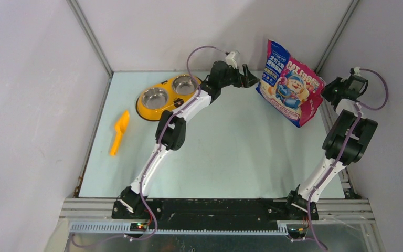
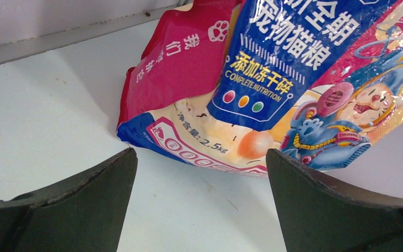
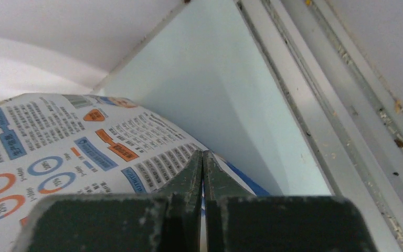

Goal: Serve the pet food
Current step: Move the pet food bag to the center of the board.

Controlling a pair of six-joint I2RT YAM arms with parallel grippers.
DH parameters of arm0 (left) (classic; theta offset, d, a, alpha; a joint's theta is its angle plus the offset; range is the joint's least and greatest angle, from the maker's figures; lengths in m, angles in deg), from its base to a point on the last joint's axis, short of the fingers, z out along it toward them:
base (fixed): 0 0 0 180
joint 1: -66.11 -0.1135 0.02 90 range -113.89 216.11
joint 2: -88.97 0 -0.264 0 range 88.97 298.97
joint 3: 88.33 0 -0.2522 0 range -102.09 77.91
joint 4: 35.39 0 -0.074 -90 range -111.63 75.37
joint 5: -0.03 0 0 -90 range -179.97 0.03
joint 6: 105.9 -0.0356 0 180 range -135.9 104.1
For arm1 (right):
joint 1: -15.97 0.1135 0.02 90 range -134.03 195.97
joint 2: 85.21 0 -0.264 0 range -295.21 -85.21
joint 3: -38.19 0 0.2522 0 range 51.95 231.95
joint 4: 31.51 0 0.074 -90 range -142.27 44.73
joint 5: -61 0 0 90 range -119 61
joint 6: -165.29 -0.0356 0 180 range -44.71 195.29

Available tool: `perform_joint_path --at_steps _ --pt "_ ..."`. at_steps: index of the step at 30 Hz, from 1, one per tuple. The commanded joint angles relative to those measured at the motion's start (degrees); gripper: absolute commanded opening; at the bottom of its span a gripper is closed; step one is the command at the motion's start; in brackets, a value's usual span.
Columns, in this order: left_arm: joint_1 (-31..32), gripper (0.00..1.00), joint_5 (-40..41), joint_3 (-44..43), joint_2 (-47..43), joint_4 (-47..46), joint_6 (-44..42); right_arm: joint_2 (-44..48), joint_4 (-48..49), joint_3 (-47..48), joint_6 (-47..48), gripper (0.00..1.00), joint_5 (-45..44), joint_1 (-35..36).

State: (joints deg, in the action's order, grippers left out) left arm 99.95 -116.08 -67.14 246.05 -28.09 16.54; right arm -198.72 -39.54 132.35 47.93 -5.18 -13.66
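The pet food pouch (image 1: 288, 89), glossy blue and pink with a cartoon animal, stands tilted at the back right of the table. Its front fills the left wrist view (image 2: 273, 79) and its printed back shows in the right wrist view (image 3: 73, 152). No kibble shows. My right gripper (image 1: 326, 90) is shut beside the pouch's right edge; its jaws (image 3: 203, 155) are pressed together with nothing between them. My left gripper (image 1: 252, 80) is open and empty just left of the pouch, its fingers (image 2: 199, 157) spread over bare table in front of the pouch's lower corner.
A yellow double feeder (image 1: 142, 109) with two steel bowls sits at the back left, behind my left arm. An orange scoop (image 1: 119, 131) lies near the left edge. Grey walls close the back and sides; a metal rail (image 3: 315, 131) runs along the right edge.
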Motion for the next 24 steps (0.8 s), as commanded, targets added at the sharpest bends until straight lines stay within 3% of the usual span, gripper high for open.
perform_joint_path --at_steps 1,8,14,24 --pt "-0.5 0.99 0.1 -3.4 1.1 -3.9 4.2 -2.7 -9.6 5.6 3.2 0.03 1.3 0.5" --pt "0.3 0.95 -3.2 -1.9 1.9 -7.1 12.1 -7.4 -16.9 15.3 7.1 0.05 -1.3 3.0" --pt "1.8 0.95 -3.6 -1.8 2.6 -7.2 14.1 -13.8 -27.3 26.1 10.3 0.08 -2.8 5.3" --pt "3.8 0.94 -3.9 -1.0 3.7 -6.6 15.6 -20.6 -36.0 36.3 13.2 0.08 -2.2 8.3"
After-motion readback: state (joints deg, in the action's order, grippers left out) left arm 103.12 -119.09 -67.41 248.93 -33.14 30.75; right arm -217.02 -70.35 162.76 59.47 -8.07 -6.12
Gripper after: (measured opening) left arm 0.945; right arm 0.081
